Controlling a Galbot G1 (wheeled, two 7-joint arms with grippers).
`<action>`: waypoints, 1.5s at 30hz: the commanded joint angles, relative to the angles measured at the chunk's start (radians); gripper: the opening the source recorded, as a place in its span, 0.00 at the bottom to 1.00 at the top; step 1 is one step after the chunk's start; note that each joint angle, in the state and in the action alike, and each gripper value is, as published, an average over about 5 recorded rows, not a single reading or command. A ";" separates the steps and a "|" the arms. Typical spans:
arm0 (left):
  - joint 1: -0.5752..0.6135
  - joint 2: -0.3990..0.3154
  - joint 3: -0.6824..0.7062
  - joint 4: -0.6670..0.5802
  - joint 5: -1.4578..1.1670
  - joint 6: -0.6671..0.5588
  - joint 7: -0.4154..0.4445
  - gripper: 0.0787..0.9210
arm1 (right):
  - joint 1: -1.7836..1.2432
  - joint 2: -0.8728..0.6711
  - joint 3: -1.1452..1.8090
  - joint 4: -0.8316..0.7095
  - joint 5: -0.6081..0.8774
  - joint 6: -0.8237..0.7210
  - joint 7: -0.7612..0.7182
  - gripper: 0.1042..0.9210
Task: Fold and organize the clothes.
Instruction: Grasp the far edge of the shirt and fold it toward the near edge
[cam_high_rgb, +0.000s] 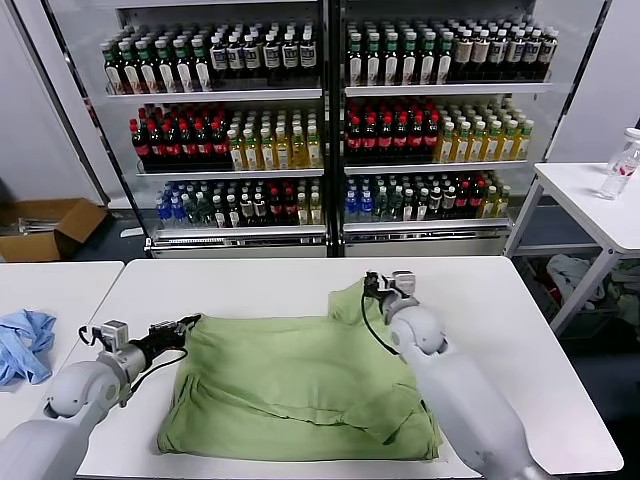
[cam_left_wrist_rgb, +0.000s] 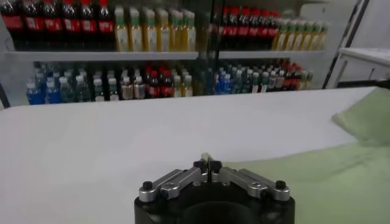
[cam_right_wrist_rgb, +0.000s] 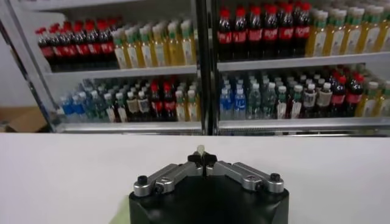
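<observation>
Here the green shirt (cam_high_rgb: 300, 385) is spread across the middle of the white tabletop (cam_high_rgb: 260, 280), lying largely flat but rumpled, with one fold of cloth laid over toward the near right corner and a small peak of fabric raised at the far right corner. It is laid out this way, it is judged, so that both far corners can be taken at once and drawn over for a fold.

The left pincer (cam_high_rgb: 190, 322) is set at the shirt's far left corner, low over the tabletop, and its fingers (cam_left_wrist_rgb: 207, 164) are seen pressed fully together in the left wrist view, with the green edge lying just beside them. A thin pinch of cloth is probably held, though the cloth between the tips cannot be made out.

The right pincer (cam_high_rgb: 372, 283) is placed at the raised far right corner. Its fingers (cam_right_wrist_rgb: 202, 159) are likewise closed tight, and a pale sliver is seen between the tips; the lifted peak of fabric suggests that the corner is gripped there.

A crumpled blue cloth (cam_high_rgb: 22, 342) is left on the neighbouring table at the left, well apart from the shirt.
</observation>
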 joint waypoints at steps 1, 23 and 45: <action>0.250 0.037 -0.129 -0.195 -0.050 -0.042 0.007 0.00 | -0.335 -0.156 0.115 0.466 0.059 -0.047 0.051 0.00; 0.452 0.040 -0.256 -0.276 -0.036 -0.011 0.040 0.00 | -0.795 -0.123 0.292 0.747 -0.095 -0.028 0.007 0.00; 0.480 0.056 -0.306 -0.273 -0.031 0.087 0.134 0.00 | -0.928 -0.111 0.349 0.809 -0.148 -0.048 -0.004 0.00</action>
